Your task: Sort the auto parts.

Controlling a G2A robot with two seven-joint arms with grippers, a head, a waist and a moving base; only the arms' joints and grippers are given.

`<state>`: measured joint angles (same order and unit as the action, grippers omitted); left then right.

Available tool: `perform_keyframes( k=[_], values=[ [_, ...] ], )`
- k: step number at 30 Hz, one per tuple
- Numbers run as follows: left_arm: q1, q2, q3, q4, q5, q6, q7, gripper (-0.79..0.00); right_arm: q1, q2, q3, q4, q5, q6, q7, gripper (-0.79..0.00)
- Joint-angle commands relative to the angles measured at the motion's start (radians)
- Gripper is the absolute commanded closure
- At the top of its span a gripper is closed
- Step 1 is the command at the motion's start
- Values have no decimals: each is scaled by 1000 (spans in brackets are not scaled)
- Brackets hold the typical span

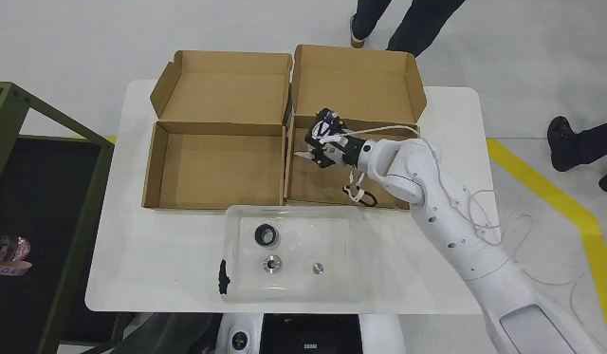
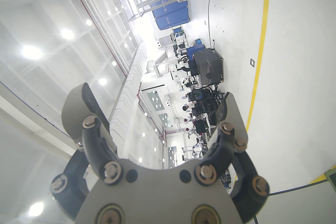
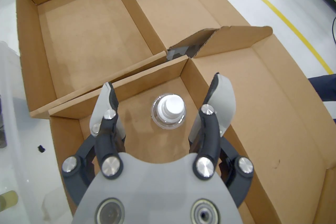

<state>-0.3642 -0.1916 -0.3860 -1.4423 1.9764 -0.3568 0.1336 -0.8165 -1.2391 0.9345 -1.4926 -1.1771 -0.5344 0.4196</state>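
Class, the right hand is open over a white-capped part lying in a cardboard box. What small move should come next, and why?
Probably lift the right hand straight up, clear of the box. It is open and the white-capped part lies on the box floor, touching neither finger, so it seems placed. Three parts remain in the clear tray.
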Motion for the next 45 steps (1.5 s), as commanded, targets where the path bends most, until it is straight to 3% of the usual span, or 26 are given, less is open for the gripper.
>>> perform_keyframes(
  k=[1, 4, 8, 15, 22, 45],
  values=[
    [0, 0, 0, 0, 0, 0, 0, -785, -21, 6, 18, -45, -9, -8, 2, -622],
    [0, 0, 0, 0, 0, 0, 0, -785, -59, 16, 45, -116, -19, -22, 5, -610],
    [0, 0, 0, 0, 0, 0, 0, -785, -113, 30, 78, -219, -33, -51, 22, -668],
    [0, 0, 0, 0, 0, 0, 0, -785, -231, 55, 129, -370, -39, -129, 62, -653],
    [0, 0, 0, 0, 0, 0, 0, -785, -360, 76, 162, -481, -87, -154, 92, -773],
    [0, 0, 0, 0, 0, 0, 0, -785, -639, 128, 174, -617, -307, -267, 57, -767]
  ],
)
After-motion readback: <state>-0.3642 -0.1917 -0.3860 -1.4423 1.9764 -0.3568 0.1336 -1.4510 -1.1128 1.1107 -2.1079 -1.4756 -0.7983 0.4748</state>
